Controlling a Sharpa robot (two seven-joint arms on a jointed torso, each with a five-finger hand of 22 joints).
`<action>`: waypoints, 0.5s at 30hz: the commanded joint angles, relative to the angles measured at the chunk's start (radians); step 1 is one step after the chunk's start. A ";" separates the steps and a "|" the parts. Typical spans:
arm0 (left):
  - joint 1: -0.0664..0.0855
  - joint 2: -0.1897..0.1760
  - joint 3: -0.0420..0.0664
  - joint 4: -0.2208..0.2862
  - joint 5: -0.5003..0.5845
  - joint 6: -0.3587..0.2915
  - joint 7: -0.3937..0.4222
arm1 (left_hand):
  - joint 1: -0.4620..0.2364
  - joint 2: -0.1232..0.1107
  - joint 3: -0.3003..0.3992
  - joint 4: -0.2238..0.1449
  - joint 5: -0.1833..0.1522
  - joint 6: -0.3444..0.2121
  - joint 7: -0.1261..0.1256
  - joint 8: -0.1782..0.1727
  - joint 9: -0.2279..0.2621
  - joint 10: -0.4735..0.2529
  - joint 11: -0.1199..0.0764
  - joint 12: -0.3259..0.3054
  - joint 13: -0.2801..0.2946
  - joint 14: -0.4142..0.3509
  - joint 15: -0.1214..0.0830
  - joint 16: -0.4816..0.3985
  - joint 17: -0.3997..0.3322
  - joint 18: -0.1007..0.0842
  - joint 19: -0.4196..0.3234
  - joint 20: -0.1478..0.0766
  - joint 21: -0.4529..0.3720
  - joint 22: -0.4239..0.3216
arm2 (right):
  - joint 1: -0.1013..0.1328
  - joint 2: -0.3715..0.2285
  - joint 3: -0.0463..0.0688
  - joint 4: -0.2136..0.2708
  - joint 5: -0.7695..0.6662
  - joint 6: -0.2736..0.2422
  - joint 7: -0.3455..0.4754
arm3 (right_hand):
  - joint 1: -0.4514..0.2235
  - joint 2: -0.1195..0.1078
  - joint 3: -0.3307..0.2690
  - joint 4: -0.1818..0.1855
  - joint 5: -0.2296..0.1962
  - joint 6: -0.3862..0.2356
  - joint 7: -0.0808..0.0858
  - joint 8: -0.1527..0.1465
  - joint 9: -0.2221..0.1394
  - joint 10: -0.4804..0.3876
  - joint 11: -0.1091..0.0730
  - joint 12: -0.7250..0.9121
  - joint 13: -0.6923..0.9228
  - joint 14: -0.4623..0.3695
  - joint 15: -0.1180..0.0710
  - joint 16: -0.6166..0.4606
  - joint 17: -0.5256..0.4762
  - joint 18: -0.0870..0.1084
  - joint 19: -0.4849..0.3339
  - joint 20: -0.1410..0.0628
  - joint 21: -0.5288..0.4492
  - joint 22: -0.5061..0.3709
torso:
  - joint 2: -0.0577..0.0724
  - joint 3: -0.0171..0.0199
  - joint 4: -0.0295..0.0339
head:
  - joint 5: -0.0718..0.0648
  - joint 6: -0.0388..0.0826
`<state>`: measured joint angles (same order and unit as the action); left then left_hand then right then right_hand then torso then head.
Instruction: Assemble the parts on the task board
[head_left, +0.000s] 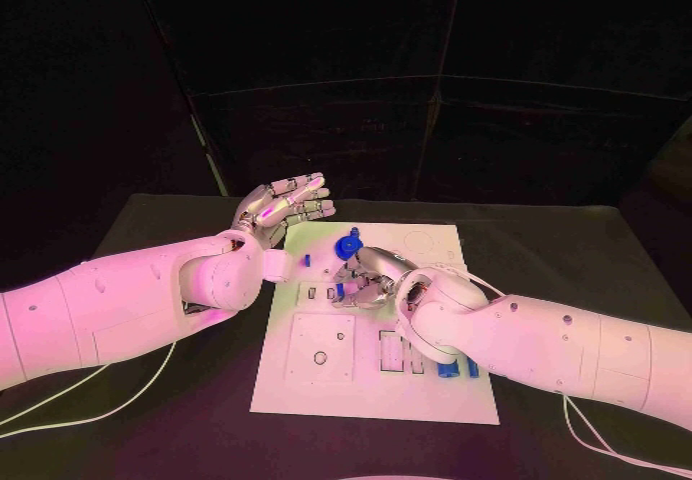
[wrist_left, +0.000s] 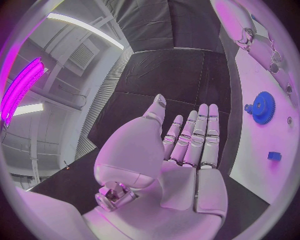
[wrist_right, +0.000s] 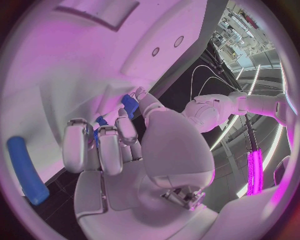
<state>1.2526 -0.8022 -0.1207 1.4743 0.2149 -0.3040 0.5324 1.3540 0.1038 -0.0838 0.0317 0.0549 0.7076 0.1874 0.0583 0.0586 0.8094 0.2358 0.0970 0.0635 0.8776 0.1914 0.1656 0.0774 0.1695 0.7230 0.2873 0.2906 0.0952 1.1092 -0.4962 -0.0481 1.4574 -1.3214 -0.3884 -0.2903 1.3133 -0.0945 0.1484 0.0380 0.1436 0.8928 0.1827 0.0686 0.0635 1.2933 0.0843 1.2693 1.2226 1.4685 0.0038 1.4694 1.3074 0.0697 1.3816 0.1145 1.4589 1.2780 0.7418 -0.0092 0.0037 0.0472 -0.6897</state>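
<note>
Standing by the surface (head_left: 173, 220), I see the white board (head_left: 378, 395) lying flat in the middle with small blue parts spread over it. A blue gear (head_left: 348, 244) sits on the far half, close to the right hand (head_left: 378, 278), which is bent down above the board with its fingers curled in around a little blue block (wrist_right: 129, 105). From the wrist view the fingertips (wrist_right: 128, 131) crowd that block and another blue piece beside it, but I cannot tell whether anything is truly pinched or only touched. A blue bar (wrist_right: 26, 171) lies on the board's near part, apart from the fingers.

The left hand (head_left: 281, 207) hangs just off the board's far left corner, palm facing sideways, fingers straight and lightly spread, holding nothing. One more small block (wrist_left: 274, 156) lies on the board near it.

These parts look like hard moulded plastic: light, stiff, and smooth enough to skate on the board if nudged sideways. I would judge the blocks best taken by their flat opposite sides between thumb and a fingertip. The gear would want a hold across its rim or by its hub, since the teeth give poor purchase. None looks fragile, though a squeeze off centre could flick one away.
</note>
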 joint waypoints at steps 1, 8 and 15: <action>0.002 0.002 0.001 -0.003 -0.003 0.018 -0.002 | 0.000 0.007 0.000 -0.009 0.003 -0.003 0.093 0.002 0.000 0.003 -0.001 0.004 0.000 0.005 0.001 0.001 -0.001 0.001 0.009 0.000 -0.002 -0.002 | 0.001 -0.009 0.000 0.011 0.042 -0.078 0.114 | 0.012 0.002 -0.009 0.001 0.008 -0.005 -0.004 0.000 0.003 0.000 0.006 0.005 0.000 0.061 0.008 0.004 0.060 -0.007 0.000 0.006 0.002 0.001 | 0.000 0.0006 -0.0005 | -0.001 0.002; 0.002 0.000 0.001 -0.025 -0.037 0.040 -0.020 | -0.008 0.013 0.002 -0.024 0.004 0.096 0.079 0.021 0.008 0.053 -0.019 0.025 0.002 0.093 -0.024 0.034 0.010 0.015 0.069 -0.010 0.026 0.004 | 0.001 -0.060 0.001 0.046 0.139 -0.085 0.300 | 0.015 0.005 -0.023 0.004 0.017 -0.023 0.001 0.000 0.003 -0.007 0.011 0.002 -0.005 0.059 0.012 0.003 0.057 -0.005 -0.006 0.010 -0.001 -0.007 | -0.002 -0.0005 -0.0008 | 0.002 0.005; 0.003 -0.005 0.001 -0.051 -0.128 0.095 -0.047 | 0.000 0.029 0.011 -0.043 0.004 0.245 0.025 0.063 0.018 0.190 -0.076 0.058 0.005 0.271 -0.087 0.087 0.042 0.016 0.202 -0.066 0.092 0.024 | 0.015 -0.138 0.003 0.109 0.218 -0.064 0.401 | 0.010 0.000 -0.041 0.011 0.019 -0.026 0.002 0.005 0.004 -0.012 0.012 0.000 -0.008 0.060 0.014 0.004 0.061 -0.005 -0.008 0.012 -0.002 -0.009 | -0.001 0.0005 -0.0010 | 0.009 0.012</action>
<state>1.2536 -0.8064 -0.1207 1.4260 0.1651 -0.2683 0.5058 1.3555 0.1256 -0.0729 -0.0072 0.0549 0.9470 0.2136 0.1186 0.0762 0.9927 0.1630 0.1518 0.0687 1.1416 0.1074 0.2502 0.1178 0.1693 0.9195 0.2240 0.3799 0.1185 1.1196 -0.6297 -0.0472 1.5564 -1.1800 -0.4458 0.0031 1.3213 -0.0864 0.1097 0.0492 0.1572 0.8737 0.1849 0.0687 0.0670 1.2845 0.0931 1.2692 1.2156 1.4686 0.0108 1.4695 1.3073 0.0697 1.3743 0.1218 1.4589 1.2696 0.7394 -0.0092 0.0026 0.0519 -0.6805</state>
